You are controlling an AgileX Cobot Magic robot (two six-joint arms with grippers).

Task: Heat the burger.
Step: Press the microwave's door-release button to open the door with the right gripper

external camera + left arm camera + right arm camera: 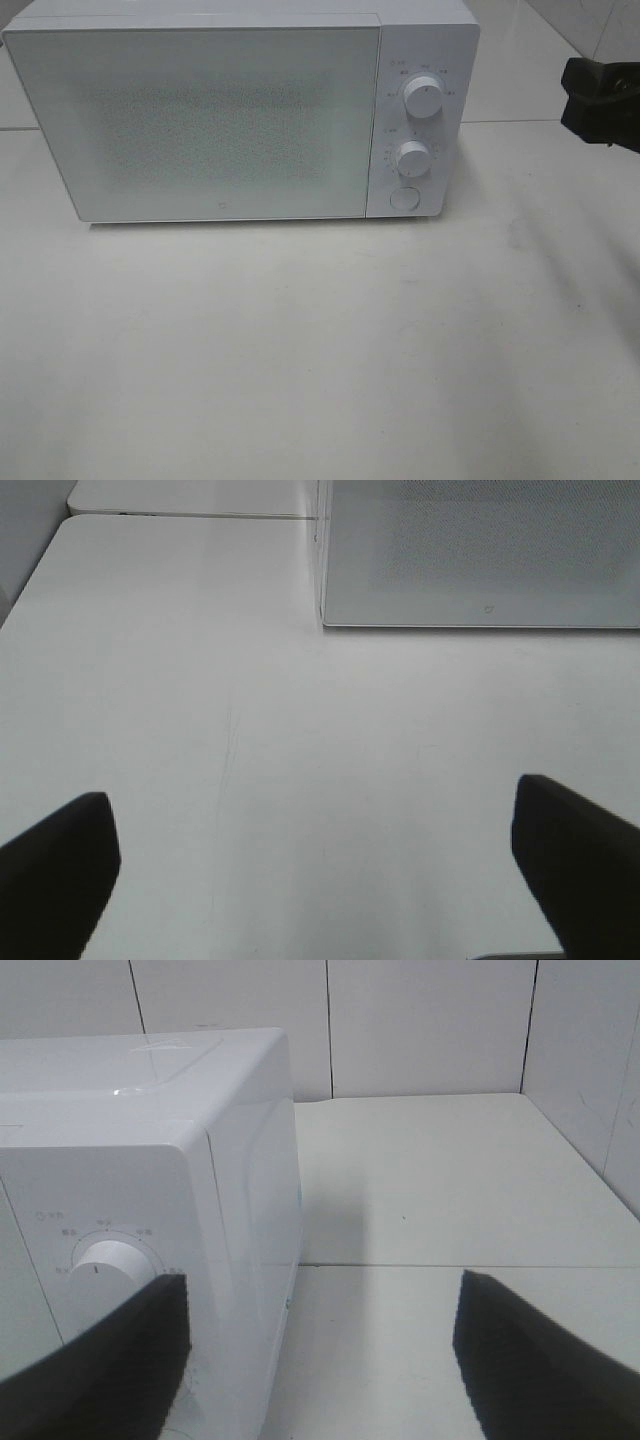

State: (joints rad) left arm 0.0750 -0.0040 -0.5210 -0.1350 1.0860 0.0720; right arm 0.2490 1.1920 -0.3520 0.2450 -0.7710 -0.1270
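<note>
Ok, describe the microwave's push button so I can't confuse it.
The white microwave fills the high view's upper left. On the control strip right of its door, two dials are stacked; the button sits under them, flat, with no pointer line or printed scale.

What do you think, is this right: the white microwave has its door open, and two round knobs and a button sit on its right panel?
No. The microwave door is shut, as the exterior high view shows. The upper knob, lower knob and button do sit on its right panel.
</note>
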